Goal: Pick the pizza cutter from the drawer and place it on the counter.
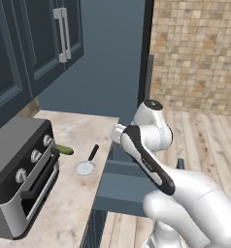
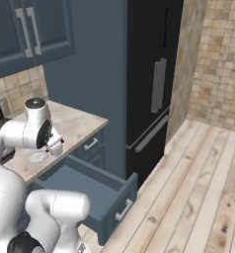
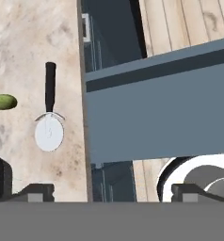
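The pizza cutter [image 3: 49, 132] lies flat on the counter [image 3: 29, 42], its pale wheel near the counter's front edge and its black handle pointing toward the fridge end. It also shows in the left base view as the pizza cutter [image 1: 87, 164] and in the right base view as the pizza cutter [image 2: 39, 157]. The drawer [image 1: 121, 188] stands pulled out, and its inside [image 2: 85, 185] looks bare. My gripper [image 3: 112, 193] hangs open above the counter's edge, straddling counter and drawer [image 3: 156, 117], with nothing between its fingers. It is above and apart from the cutter.
A green vegetable [image 1: 64, 149] lies just left of the cutter, beside a grey toaster oven [image 1: 20, 174]. Blue wall cabinets [image 1: 35, 43] hang above. A tall black fridge [image 2: 154, 89] stands right of the counter [image 2: 75, 123]. Wooden floor [image 2: 203, 188] lies beyond the drawer.
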Robot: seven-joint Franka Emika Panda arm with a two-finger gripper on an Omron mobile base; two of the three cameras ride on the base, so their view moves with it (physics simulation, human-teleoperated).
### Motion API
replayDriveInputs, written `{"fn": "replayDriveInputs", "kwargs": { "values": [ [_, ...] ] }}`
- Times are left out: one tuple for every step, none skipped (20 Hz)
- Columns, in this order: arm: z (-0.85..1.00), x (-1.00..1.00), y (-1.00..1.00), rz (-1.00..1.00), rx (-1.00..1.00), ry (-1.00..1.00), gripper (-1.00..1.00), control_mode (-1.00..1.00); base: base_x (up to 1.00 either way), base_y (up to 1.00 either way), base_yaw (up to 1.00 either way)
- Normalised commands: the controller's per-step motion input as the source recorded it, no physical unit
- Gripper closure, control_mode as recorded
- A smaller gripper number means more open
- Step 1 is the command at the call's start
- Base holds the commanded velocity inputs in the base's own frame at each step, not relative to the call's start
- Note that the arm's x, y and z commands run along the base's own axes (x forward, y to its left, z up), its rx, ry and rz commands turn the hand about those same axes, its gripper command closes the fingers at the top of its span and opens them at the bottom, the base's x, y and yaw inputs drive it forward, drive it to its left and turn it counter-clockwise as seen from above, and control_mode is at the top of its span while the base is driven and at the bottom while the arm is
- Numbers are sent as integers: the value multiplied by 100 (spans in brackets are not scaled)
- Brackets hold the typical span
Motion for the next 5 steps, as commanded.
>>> {"fn": "replayDriveInputs", "kwargs": {
  "values": [
    [-29, -100, -34, 0, -2, -14, -100, -100, 0, 0, 0],
    [-29, -90, -25, 0, 0, -13, -100, -100, 0, 0, 0],
    [-8, -51, 0, 0, 0, -1, -100, -100, 0, 0, 0],
    [0, 0, 0, 0, 0, 0, -100, -100, 0, 0, 0],
    [0, 0, 0, 0, 0, 1, -100, -100, 0, 0, 0]
  ]
}}
